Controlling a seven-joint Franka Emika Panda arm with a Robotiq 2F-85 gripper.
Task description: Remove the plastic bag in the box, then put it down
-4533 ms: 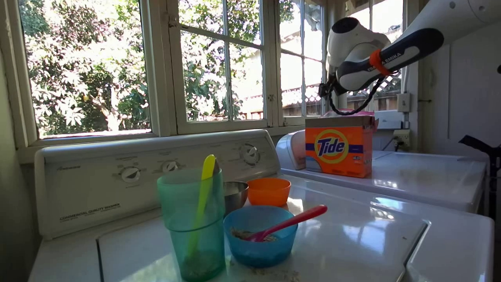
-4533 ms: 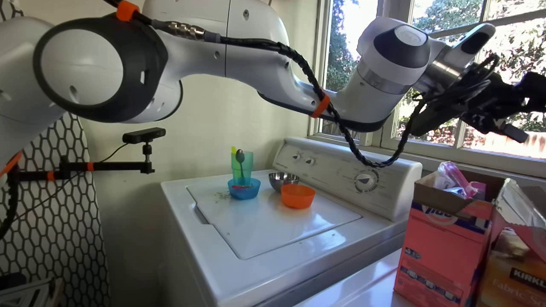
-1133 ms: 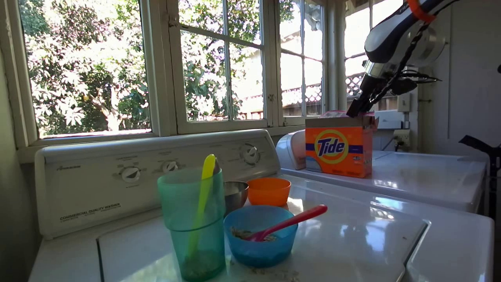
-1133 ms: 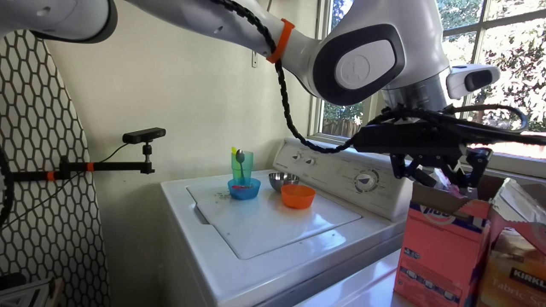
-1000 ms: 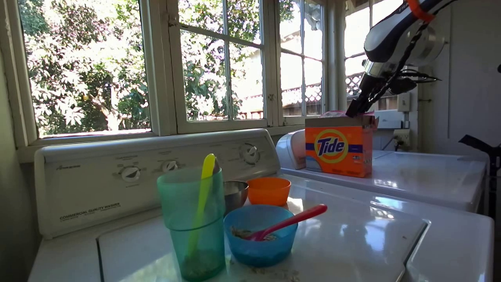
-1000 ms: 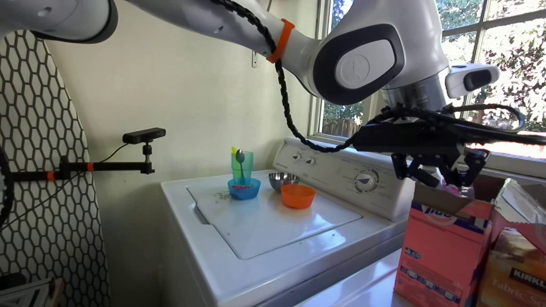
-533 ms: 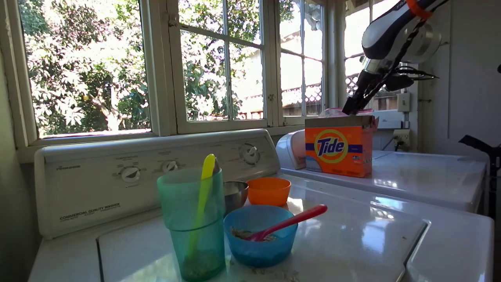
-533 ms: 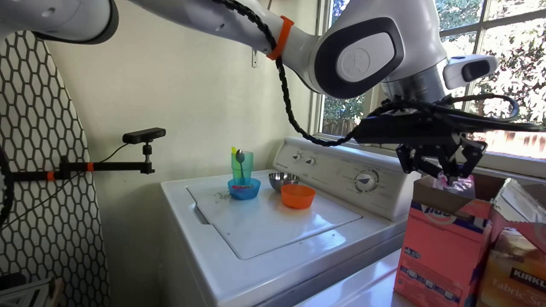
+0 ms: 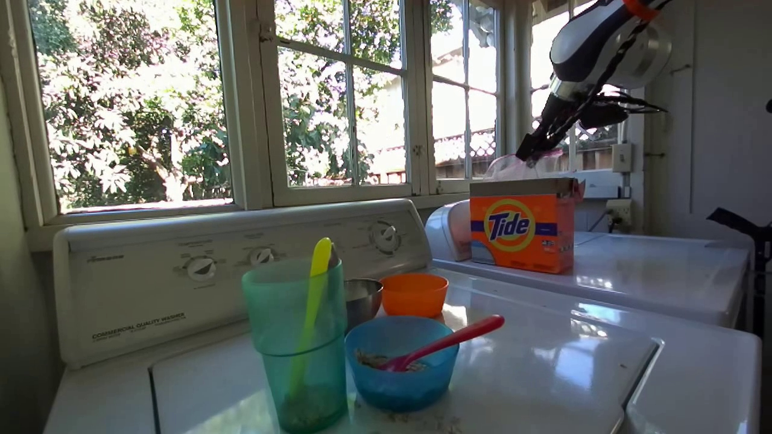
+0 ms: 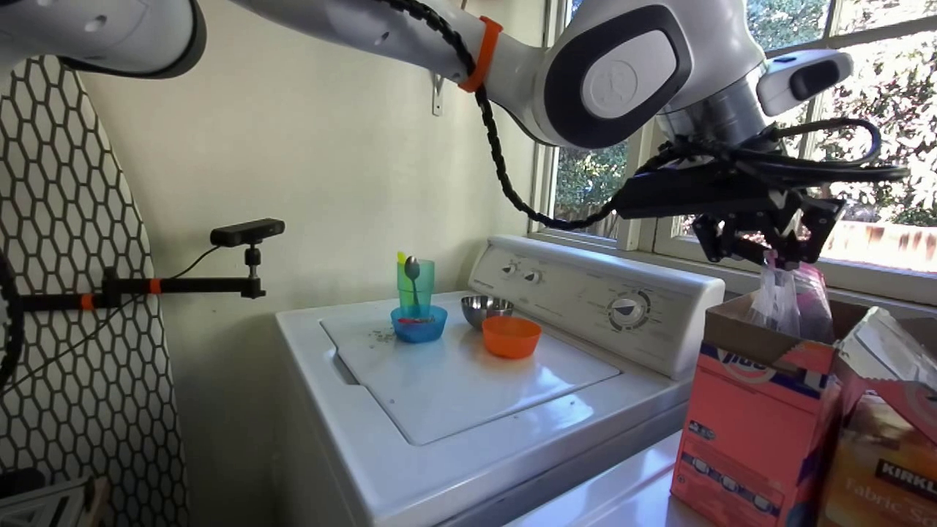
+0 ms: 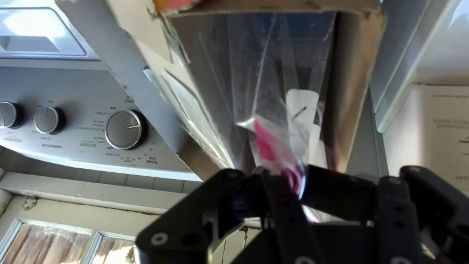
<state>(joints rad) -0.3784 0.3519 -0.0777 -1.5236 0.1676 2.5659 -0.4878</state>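
Observation:
The orange Tide box (image 9: 512, 232) stands with its top open, also seen as the box (image 10: 761, 432) in an exterior view. Out of it rises the clear plastic bag (image 10: 776, 300), stretched upward, its lower part still inside the cardboard. My gripper (image 10: 787, 260) is above the opening, shut on the bag's top edge. In the wrist view the gripper (image 11: 293, 183) pinches the bag near its pink strip (image 11: 265, 143), and the film runs down between the box walls. How far down the bag reaches is hidden by the box.
A Kirkland box (image 10: 878, 468) stands right beside the Tide box. On the washer (image 10: 468, 410) are a teal cup (image 9: 295, 337), a blue bowl (image 9: 398, 367) with a pink spoon, an orange bowl (image 9: 415, 295) and a metal bowl (image 10: 486, 310). Windows are close behind the gripper.
The gripper came down to the box, closed on the bag's top, and has since risen, drawing part of the bag above the rim. The box has shifted very slightly.

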